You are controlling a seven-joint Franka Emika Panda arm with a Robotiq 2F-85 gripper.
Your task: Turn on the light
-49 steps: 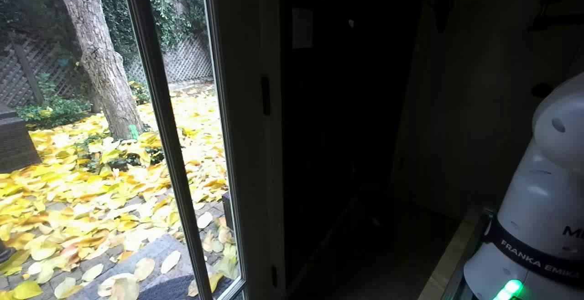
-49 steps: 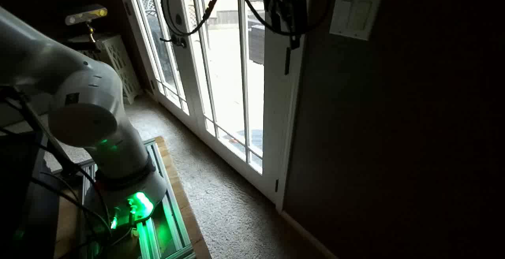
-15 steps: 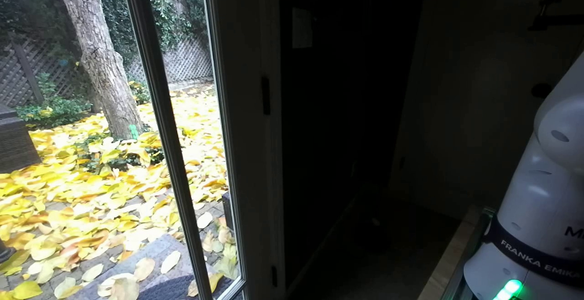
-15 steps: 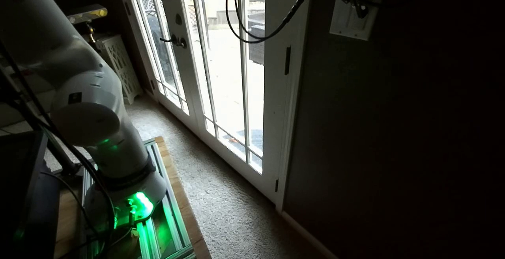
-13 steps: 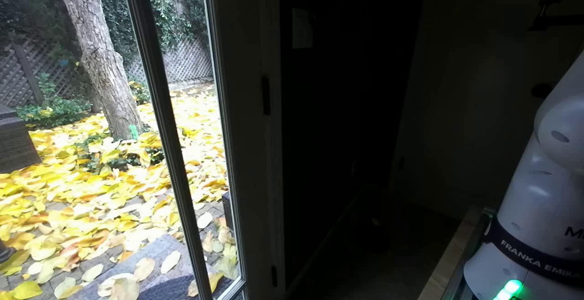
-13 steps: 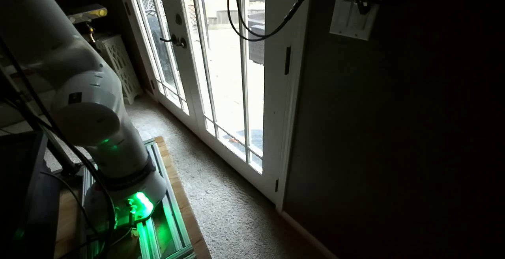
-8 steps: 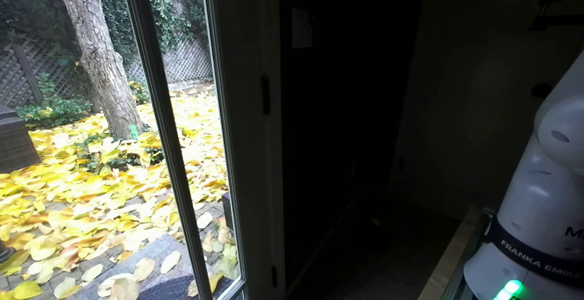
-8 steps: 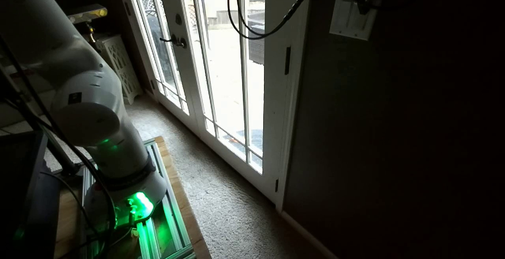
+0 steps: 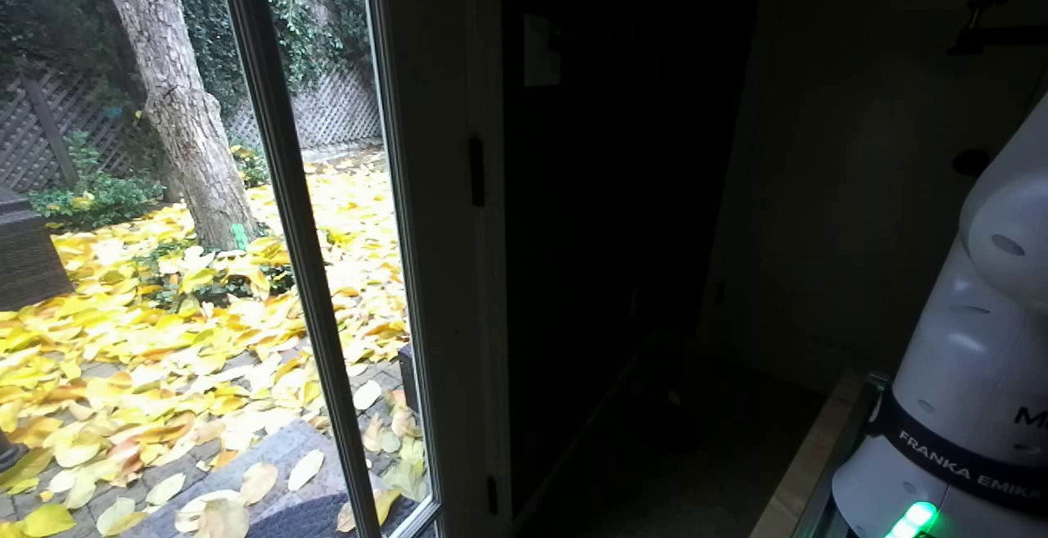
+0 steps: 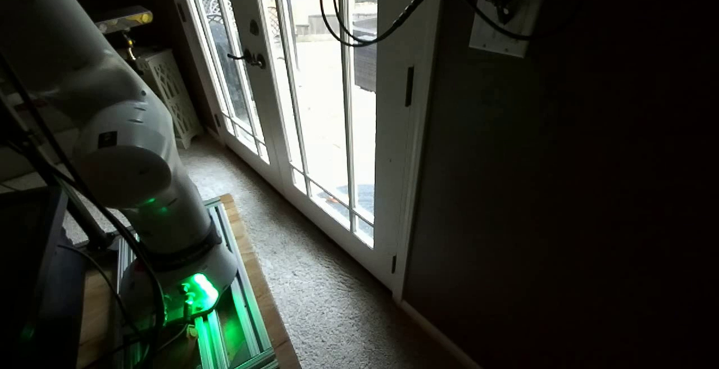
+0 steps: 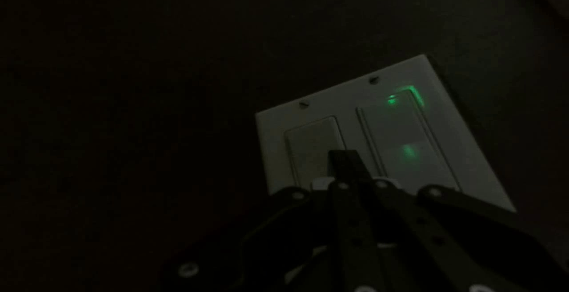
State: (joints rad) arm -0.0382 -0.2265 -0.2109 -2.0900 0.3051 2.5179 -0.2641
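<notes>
White, rounded Franka Emika Panda arm (image 9: pixel 966 333) with a black gripper (image 11: pixel 344 154).
A dark band (image 9: pixel 973 467) low on the arm reads "FRANKA EMIKA" in white capitals, a green light (image 9: pixel 920 514) glowing below it; black cables (image 10: pixel 413 7) hang in loops; pale round screw heads (image 11: pixel 188 270) stud the gripper.

In the wrist view the pincer (image 11: pixel 344 156) blocks the lower part of the switch plate (image 11: pixel 351 127), can't tell if it's touching tho. Top edge is exposed, open wall (image 11: pixel 266 52) above. In an exterior view a cable (image 10: pixel 407 14) sags down top center and cuts across the switch plate, upper right. Decent lane over the carpet (image 10: pixel 314 290), bottom middle, between tabletop (image 10: pixel 256 279) and doors (image 10: pixel 273 133).
</notes>
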